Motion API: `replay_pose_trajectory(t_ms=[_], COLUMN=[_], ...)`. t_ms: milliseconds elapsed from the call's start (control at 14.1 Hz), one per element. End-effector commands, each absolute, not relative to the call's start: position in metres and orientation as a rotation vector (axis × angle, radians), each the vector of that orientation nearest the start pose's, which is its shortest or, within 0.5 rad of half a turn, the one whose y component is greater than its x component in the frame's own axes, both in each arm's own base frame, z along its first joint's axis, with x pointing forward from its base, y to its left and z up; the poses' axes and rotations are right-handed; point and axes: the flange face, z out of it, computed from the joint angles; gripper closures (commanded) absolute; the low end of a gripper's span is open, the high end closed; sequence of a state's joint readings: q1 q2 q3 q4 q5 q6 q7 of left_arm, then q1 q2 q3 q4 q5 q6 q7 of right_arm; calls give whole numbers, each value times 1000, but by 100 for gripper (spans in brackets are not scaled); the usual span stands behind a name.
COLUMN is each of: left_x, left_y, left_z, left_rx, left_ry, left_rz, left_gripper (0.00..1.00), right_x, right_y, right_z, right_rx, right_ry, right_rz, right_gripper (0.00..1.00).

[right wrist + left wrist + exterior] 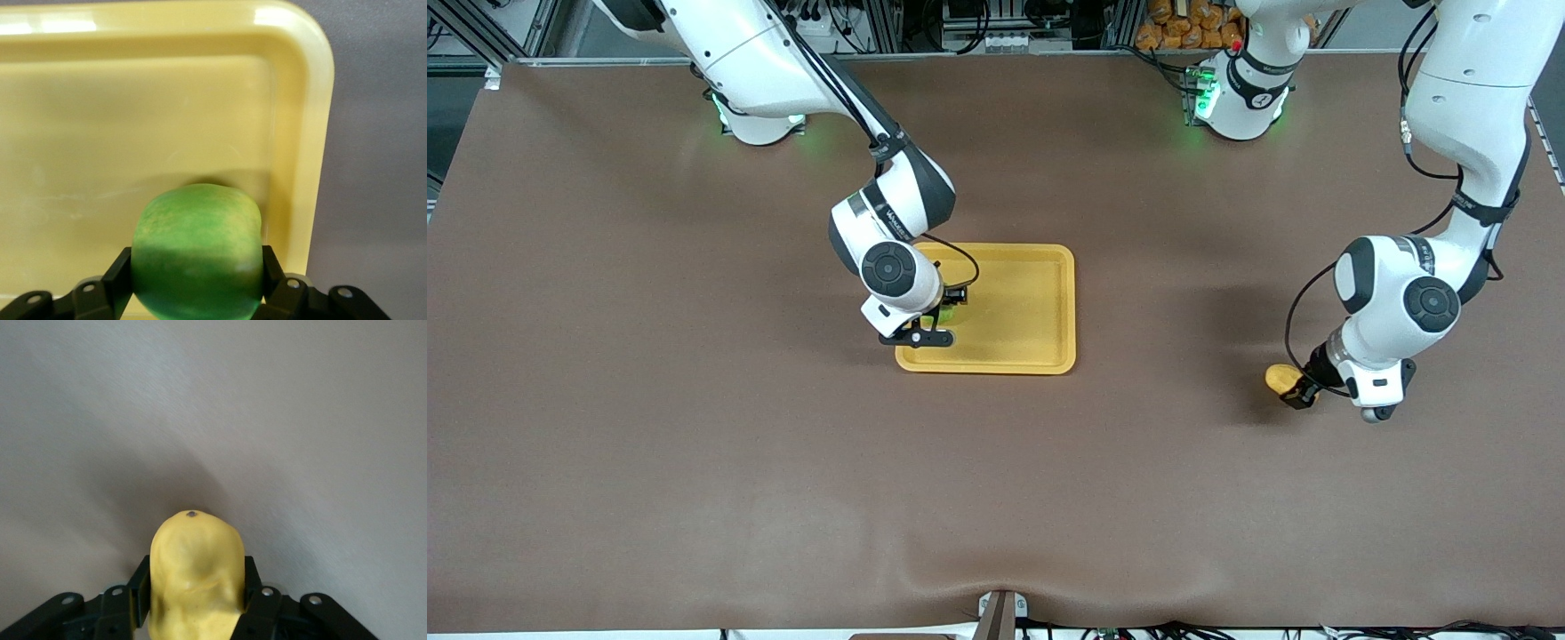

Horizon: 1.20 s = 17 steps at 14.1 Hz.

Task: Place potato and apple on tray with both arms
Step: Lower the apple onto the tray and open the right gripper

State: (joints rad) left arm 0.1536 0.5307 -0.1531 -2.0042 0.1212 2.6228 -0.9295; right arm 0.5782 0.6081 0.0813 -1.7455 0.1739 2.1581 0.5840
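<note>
You're roughly halfway, I'd say: both things are gripped, neither is set down on the tray (1040,311) yet. Nearest the front camera, your left gripper (1299,391) has its fingers clamped on either side of the potato (195,577), low over bare table toward the left arm's end, well apart from the tray. That one has the whole carry left. Your right gripper (945,313) is over the tray, fingers pinching the apple (197,252) between them, near a corner. Can't tell if it touches the floor. Otherwise the tray looks empty.
</note>
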Motion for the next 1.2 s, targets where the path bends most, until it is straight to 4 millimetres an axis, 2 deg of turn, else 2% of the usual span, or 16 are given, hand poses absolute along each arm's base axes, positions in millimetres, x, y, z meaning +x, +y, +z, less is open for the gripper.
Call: replay_pose_trajectory(t_ms=[0,142,354,567,850,992,1134], left_x=[617,618,619,626,631,631,630], left_y=[-20,-43,-67,-82,-124,-148,-175], left_z=[218,225,238,253,281,294,305], left_rx=[-2934,-2963,-3000,-3008,-3035,-3062,-3080], left_ry=[-1280,-1242,-1190,-1152,-1064,-1009,-946], left_rz=[-153,-126,-121,-77,17,32,36], left_gripper=[75,80,83,85,85,85,85], right_x=[508,511,526,556,587,610,619], right_y=[400,400,389,361,288,231,189], right_z=[216,231,288,338,382,406,427], right_rx=[-3091,-3084,-3061,-3045,-3031,-3033,-3026], right_ry=[78,80,171,231,291,304,319], right_rz=[383,366,302,296,260,175,125], right_gripper=[0,0,0,0,0,0,0])
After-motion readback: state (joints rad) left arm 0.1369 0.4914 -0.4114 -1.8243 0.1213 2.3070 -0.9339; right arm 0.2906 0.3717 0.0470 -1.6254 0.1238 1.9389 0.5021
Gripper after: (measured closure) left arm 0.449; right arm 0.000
